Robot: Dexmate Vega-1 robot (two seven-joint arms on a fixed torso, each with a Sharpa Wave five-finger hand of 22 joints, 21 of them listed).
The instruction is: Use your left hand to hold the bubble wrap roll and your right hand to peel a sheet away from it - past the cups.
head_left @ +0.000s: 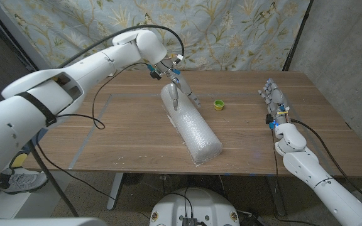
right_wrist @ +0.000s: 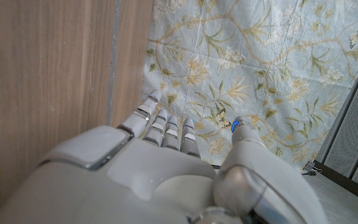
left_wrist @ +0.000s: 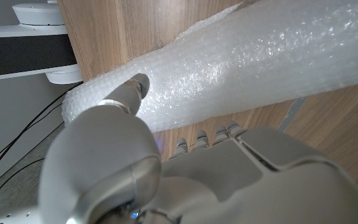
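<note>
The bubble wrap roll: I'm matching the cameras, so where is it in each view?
Head view: roll lies mid-table, left hand at its far end.
Left wrist view: roll crosses beyond the fingers.
Right wrist view: not in it.
Shared landmark: the wooden table.

a lab-like test setup: floral backdrop cloth (head_left: 231,31) clipped up behind a wooden table (head_left: 124,135), cables (head_left: 74,169) trailing.
</note>
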